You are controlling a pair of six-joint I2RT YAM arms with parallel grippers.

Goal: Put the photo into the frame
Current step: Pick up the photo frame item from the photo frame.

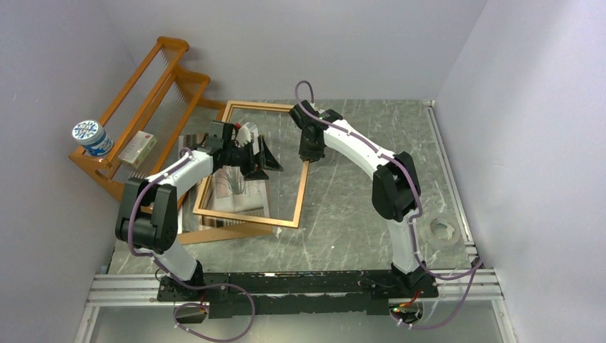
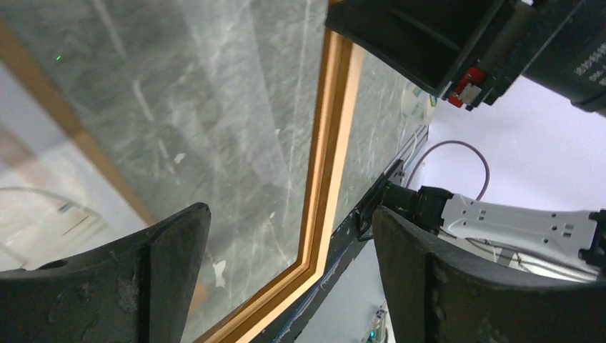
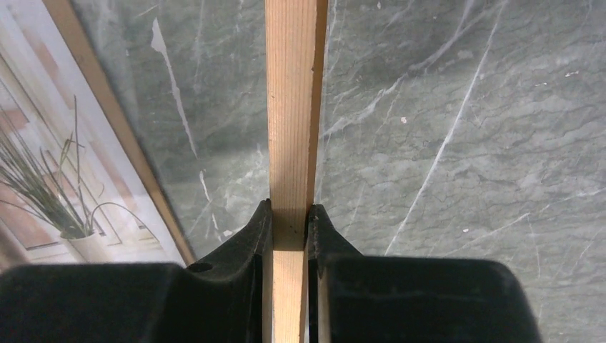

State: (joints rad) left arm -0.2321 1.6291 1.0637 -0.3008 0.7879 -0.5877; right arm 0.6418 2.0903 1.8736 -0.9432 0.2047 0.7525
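The thin orange-brown frame [image 1: 304, 193] is held up above the marble table. My right gripper [image 1: 311, 153] is shut on the frame's right rail [image 3: 293, 107]; the wood sits tight between both fingertips [image 3: 289, 214]. The photo [image 1: 239, 189], a spiky potted plant by beige curtains, lies below the frame's near left part and shows at the left of the right wrist view [image 3: 50, 171]. My left gripper [image 1: 264, 163] hovers over the frame's middle, open and empty. Between its fingers [image 2: 289, 271] I see the frame's corner [image 2: 321, 186].
An orange wooden shelf rack [image 1: 143, 100] stands at the far left, with a blue-white cup [image 1: 91, 137] and a small box [image 1: 138, 148] on it. A plain brown board [image 1: 214, 233] pokes out under the frame's near edge. A clear tape roll [image 1: 443, 230] lies at the right.
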